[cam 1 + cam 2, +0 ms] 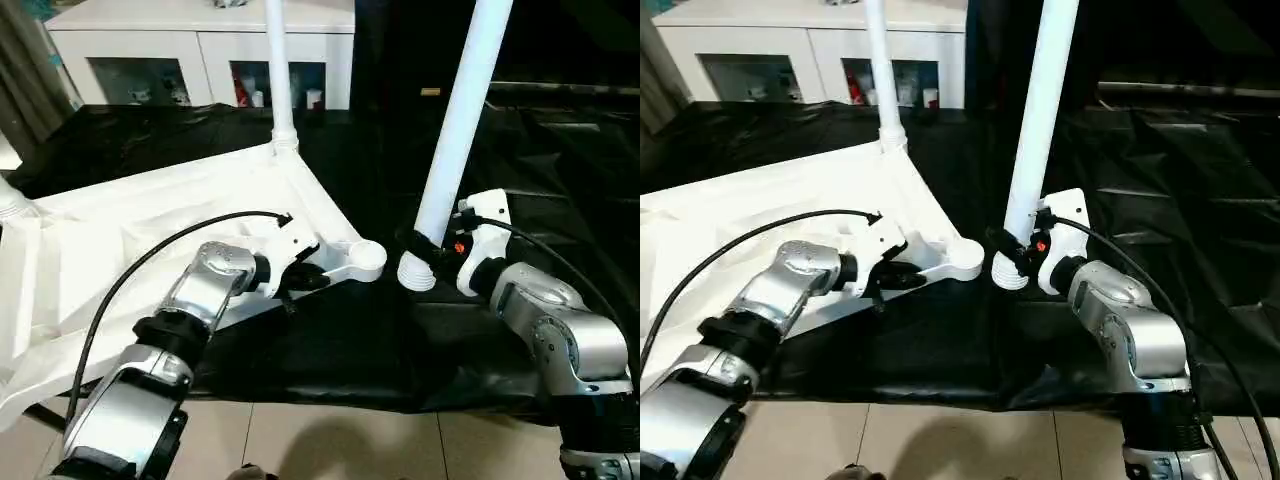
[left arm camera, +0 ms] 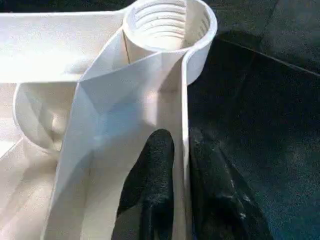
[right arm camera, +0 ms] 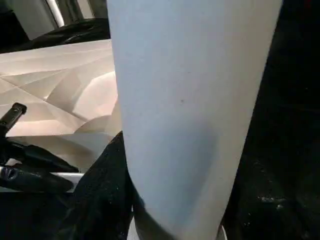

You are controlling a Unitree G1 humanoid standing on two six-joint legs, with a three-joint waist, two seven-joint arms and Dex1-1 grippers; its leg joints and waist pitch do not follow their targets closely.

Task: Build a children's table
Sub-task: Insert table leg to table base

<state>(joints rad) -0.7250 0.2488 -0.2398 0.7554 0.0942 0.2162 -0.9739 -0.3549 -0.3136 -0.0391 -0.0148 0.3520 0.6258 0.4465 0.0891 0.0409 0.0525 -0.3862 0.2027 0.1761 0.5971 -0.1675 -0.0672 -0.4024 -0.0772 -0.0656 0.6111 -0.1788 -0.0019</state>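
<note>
The white tabletop (image 1: 150, 220) lies upside down on a black sheet, its ribbed underside up. One white leg (image 1: 279, 70) stands upright in the far corner socket, and the foot of another leg (image 1: 10, 200) shows at the left edge. My left gripper (image 2: 182, 137) is shut on the tabletop's thin rim wall, one finger on each side, just left of the empty threaded corner socket (image 2: 167, 22). My right gripper (image 1: 440, 245) is shut on a third leg (image 1: 460, 130), held nearly upright. Its threaded end (image 1: 418, 272) hangs in the air right beside that near socket (image 1: 365, 258).
A white cabinet with glass doors (image 1: 200, 40) stands behind the work. The black sheet (image 1: 330, 350) covers the surface up to the front edge, and tiled floor (image 1: 330, 440) lies below it. The sheet is crumpled to the right (image 1: 560, 150).
</note>
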